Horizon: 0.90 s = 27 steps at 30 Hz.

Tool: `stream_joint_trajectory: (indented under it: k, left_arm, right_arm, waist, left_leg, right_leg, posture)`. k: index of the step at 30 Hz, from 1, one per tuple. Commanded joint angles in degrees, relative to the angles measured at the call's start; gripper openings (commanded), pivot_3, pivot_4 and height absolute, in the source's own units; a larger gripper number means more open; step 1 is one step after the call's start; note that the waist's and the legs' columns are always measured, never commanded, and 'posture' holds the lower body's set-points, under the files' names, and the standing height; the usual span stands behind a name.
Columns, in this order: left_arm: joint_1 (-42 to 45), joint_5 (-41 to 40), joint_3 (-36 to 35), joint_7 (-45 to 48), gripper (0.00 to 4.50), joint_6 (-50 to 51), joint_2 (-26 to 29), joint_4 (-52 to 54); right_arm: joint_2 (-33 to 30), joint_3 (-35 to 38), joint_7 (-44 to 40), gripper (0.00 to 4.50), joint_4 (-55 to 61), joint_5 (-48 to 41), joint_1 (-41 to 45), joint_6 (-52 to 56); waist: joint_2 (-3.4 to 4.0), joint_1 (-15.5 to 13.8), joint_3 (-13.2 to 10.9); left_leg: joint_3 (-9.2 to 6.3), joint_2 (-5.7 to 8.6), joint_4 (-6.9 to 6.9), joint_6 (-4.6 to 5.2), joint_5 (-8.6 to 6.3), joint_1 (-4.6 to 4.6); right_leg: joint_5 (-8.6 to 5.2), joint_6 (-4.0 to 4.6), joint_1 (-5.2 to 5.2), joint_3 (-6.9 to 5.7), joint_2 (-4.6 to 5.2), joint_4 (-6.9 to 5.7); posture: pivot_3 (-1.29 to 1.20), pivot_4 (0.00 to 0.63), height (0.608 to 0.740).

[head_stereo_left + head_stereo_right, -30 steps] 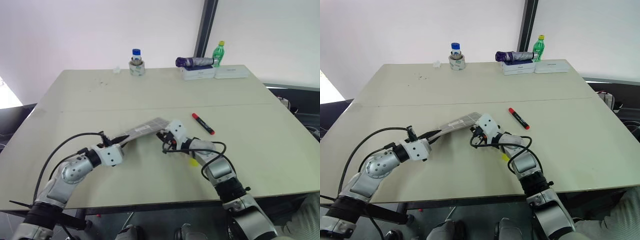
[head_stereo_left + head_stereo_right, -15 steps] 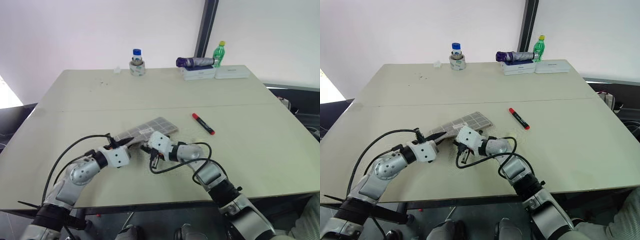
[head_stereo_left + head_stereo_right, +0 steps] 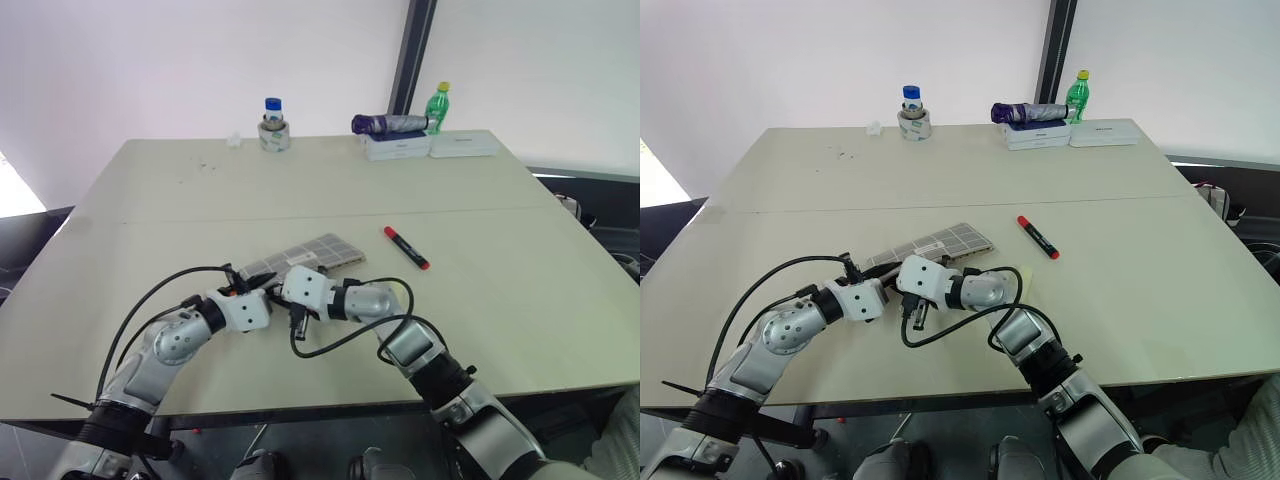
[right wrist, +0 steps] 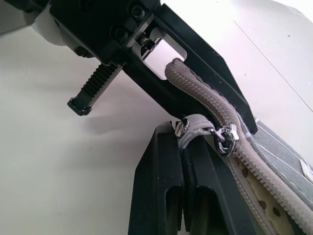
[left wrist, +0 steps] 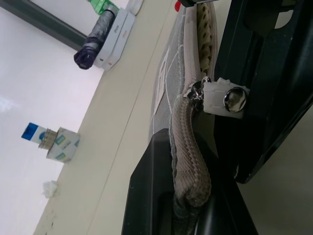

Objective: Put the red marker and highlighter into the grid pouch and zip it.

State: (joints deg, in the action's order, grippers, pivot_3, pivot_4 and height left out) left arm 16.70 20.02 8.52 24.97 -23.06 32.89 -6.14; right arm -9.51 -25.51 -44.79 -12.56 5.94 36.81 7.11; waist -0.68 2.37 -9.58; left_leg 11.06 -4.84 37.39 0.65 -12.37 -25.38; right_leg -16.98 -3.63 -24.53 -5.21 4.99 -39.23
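Grid pouch [image 3: 312, 252]: lying flat on the table [image 3: 520, 250], near its front-centre, one end lifted between the two grippers.
Zipper pull [image 4: 191, 132]: sitting at the pouch's near end, right next to the left gripper's fingers.
Right gripper [image 4: 183, 147]: clenched on the zipper pull; the right wrist view is showing the grey tab pinched between the two black fingers [image 4: 156, 186].
Left gripper [image 5: 188, 196]: clenched on the pouch's near end; the left wrist view is showing the zipper tape running out from between its fingers [image 5: 149, 196].
Right arm pose: folded across the front, gripper [image 3: 296, 300] pointing toward the robot's left and slightly down, meeting the left gripper [image 3: 262, 290].
Left arm pose: reaching forward and inward, gripper roughly level.
Red marker [image 3: 406, 247]: lying on the table to the right of the pouch, apart from it and outside it.
Highlighter: beside the right forearm, mostly hidden by the arm.
Change from earlier: the right gripper is now at the pouch's near end, having travelled from the far end a second ago; the yellow highlighter seen then beside the right forearm is now mostly hidden by the arm.
View difference: wrist views are showing the open zipper teeth beyond the pull; the eye views are showing the bottles and boxes [image 3: 430, 144] at the table's far edge.
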Motion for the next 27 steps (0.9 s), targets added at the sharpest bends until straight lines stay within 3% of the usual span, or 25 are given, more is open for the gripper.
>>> stream_joint_trajectory:
  k: [1, 3, 8, 9, 14, 21, 27]
  left_arm:
    - [0.8, -1.3, -1.1, -0.7, 0.00, 0.3, -0.1, 0.9]
    - [0.4, -2.5, -1.6, -0.4, 0.00, 0.2, -0.2, 1.0]
    - [0.3, -6.4, -3.6, -0.5, 0.00, 1.7, -0.9, 1.4]
    - [0.4, -7.2, -4.1, -0.3, 0.00, 1.8, -0.8, 1.3]
    - [0.1, -8.2, -4.7, 0.2, 0.00, -0.5, 0.9, -0.3]
    - [-2.0, -9.6, -6.2, -0.7, 0.00, -1.4, 1.4, -0.2]
    - [-4.0, -9.5, -7.0, -0.4, 0.00, -3.6, 2.8, -0.8]
  right_arm:
    - [0.8, 2.3, -2.5, 0.60, 3.9, -4.5, 0.3, -0.4]
    - [-0.2, 3.7, -3.3, 1.41, 4.5, -5.9, -0.3, 0.2]
    - [-3.9, 8.9, -6.5, 4.09, 10.6, -12.7, -3.8, 3.0]
    - [-4.9, 10.9, -6.8, 4.44, 11.1, -14.5, -4.2, 4.3]
    - [-9.6, 16.9, -7.5, 4.44, 11.5, -18.8, -5.6, 7.1]
    - [-10.3, 29.5, 2.8, 4.44, 14.5, -23.8, -9.9, 10.0]
    - [-9.0, 30.9, 11.9, 4.44, 30.7, -19.1, -32.3, 4.7]
  waist:
    - [0.00, 0.0, 0.0]
    - [0.00, 0.0, 0.0]
    - [-0.02, -0.2, 0.0]
    - [-0.02, -0.3, 0.0]
    - [-0.03, -0.3, 0.0]
    - [-0.03, -0.2, 0.0]
    - [-0.04, -1.2, 0.0]
  left_leg:
    - [0.00, 0.00, 0.00, 0.00, 0.00, 0.00]
    - [-0.01, 0.00, 0.00, 0.00, 0.00, 0.00]
    - [-0.05, 0.00, 0.02, 0.02, -0.01, 0.00]
    - [-0.05, 0.00, 0.02, 0.02, -0.01, 0.00]
    - [-0.08, 0.01, 0.02, 0.02, -0.01, 0.01]
    - [-0.07, 0.00, -0.01, 0.02, -0.01, 0.01]
    - [-0.10, 0.02, -0.15, 0.01, -0.02, 0.01]
  right_leg:
    - [0.00, 0.00, 0.00, 0.00, 0.00, 0.00]
    - [0.00, 0.00, 0.00, 0.00, 0.00, 0.00]
    - [0.00, 0.00, 0.03, -0.01, 0.03, 0.01]
    - [0.00, 0.00, 0.03, -0.01, 0.03, 0.01]
    - [0.00, 0.00, 0.05, -0.02, 0.04, 0.02]
    - [0.00, 0.00, 0.05, -0.02, 0.04, 0.05]
    - [-0.04, -0.05, 0.07, -0.05, 0.06, 0.16]
  posture:
    - [0.00, 0.150, 0.740]
    - [0.00, 0.150, 0.740]
    - [0.00, 0.150, 0.740]
    - [0.00, 0.150, 0.740]
    - [0.00, 0.150, 0.740]
    - [0.00, 0.150, 0.740]
    - [0.00, 0.150, 0.740]
